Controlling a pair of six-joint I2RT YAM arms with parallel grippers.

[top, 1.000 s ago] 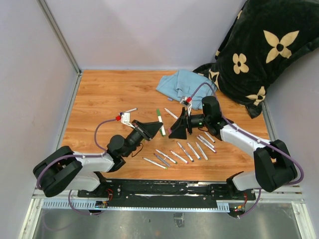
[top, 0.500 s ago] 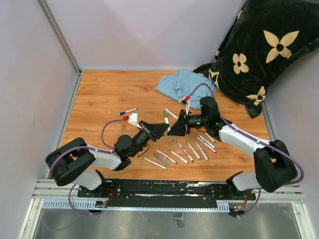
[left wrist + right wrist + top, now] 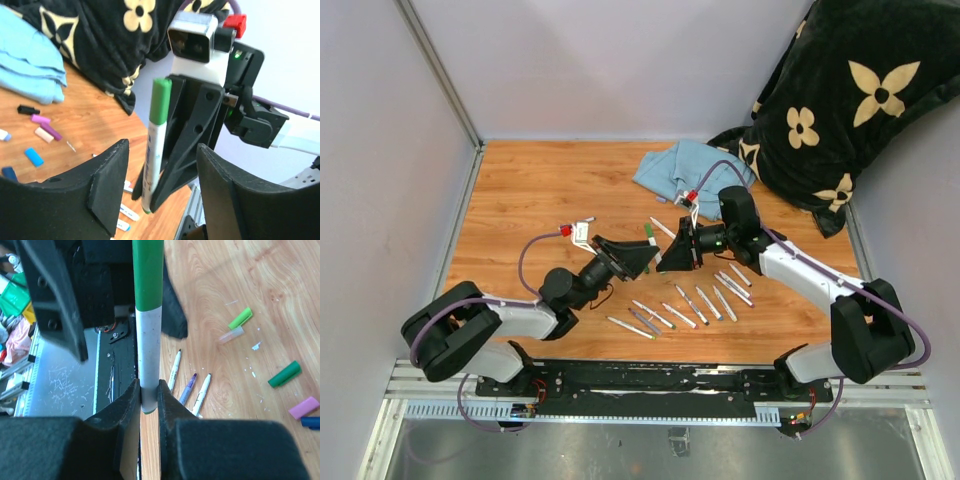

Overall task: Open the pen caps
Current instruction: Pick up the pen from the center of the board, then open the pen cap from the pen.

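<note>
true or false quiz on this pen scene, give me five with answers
1. The right gripper clamps the white barrel of the green-capped marker. True.
2. The green cap is off that marker. False: it sits on the barrel's end.
3. The left gripper is shut on the cap. False: its jaws stand open either side of the marker.
4. Several loose caps lie on the table. True.
5. The blue cloth lies by the arm bases. False: it is at the far side, beside the flowered blanket.
</note>
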